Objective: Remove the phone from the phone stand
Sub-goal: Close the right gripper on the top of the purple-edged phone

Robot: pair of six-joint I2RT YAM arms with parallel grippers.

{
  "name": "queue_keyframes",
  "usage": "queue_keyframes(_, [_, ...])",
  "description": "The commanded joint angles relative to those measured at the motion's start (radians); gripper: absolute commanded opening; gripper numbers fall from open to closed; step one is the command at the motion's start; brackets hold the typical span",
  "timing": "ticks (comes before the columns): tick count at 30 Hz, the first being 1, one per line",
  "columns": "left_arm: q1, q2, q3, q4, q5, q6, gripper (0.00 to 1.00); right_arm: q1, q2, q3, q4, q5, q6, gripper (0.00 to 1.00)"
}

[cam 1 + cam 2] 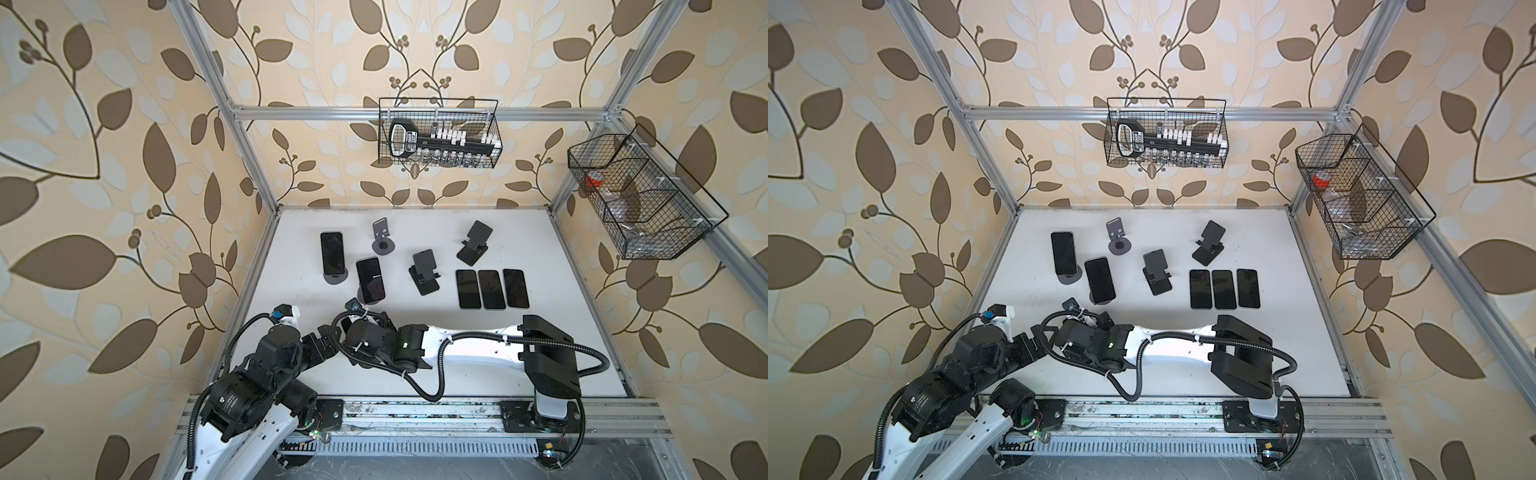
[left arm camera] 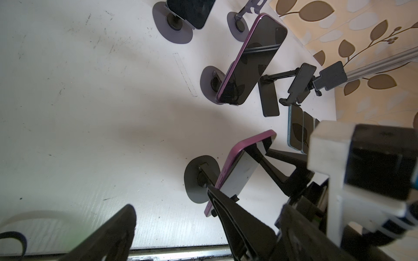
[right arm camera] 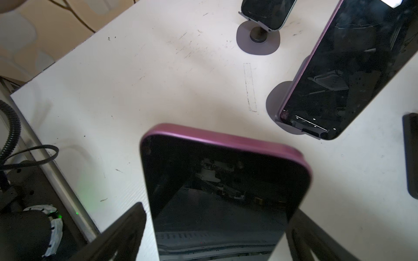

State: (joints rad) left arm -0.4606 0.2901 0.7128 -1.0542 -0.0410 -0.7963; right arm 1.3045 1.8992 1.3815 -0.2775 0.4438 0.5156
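Note:
A purple-edged phone (image 3: 224, 187) leans on a phone stand with a round grey base (image 2: 199, 178), near the table's front left. In both top views the right arm's wrist hides it. My right gripper (image 3: 218, 211) is open and straddles the phone's sides. A strip of table shows between one finger (image 3: 133, 223) and the phone's edge. The other finger sits right at the opposite edge. My left gripper (image 2: 169, 198) is open and empty beside the stand. Neither of its fingertips (image 2: 211, 194) overlaps the phone.
Two more phones stand on round-based stands (image 1: 331, 257) (image 1: 370, 280) at the left. Three phones lie flat side by side (image 1: 492, 289) at the right. Empty stands (image 1: 383, 239) (image 1: 424, 272) (image 1: 473, 243) are mid-table. Wire baskets (image 1: 438, 133) (image 1: 640, 195) hang on the frame.

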Motion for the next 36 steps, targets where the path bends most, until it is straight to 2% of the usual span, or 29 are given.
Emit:
queue_keyframes(1, [0.005,0.007,-0.007,0.0,0.007,-0.012,0.99,-0.005,0.02,0.033,-0.018,-0.009,0.004,0.95])
queue_keyframes(14, [0.005,0.006,-0.007,-0.003,-0.002,-0.015,0.99,-0.007,0.02,0.036,-0.02,-0.014,-0.011,0.87])
queue_keyframes(22, [0.005,0.01,-0.005,-0.01,-0.015,-0.023,0.99,-0.008,0.033,0.05,-0.029,-0.014,-0.01,0.89])
queue_keyframes(36, [0.005,0.004,-0.005,-0.013,-0.019,-0.027,0.99,-0.007,0.057,0.082,-0.055,0.011,0.014,0.86])
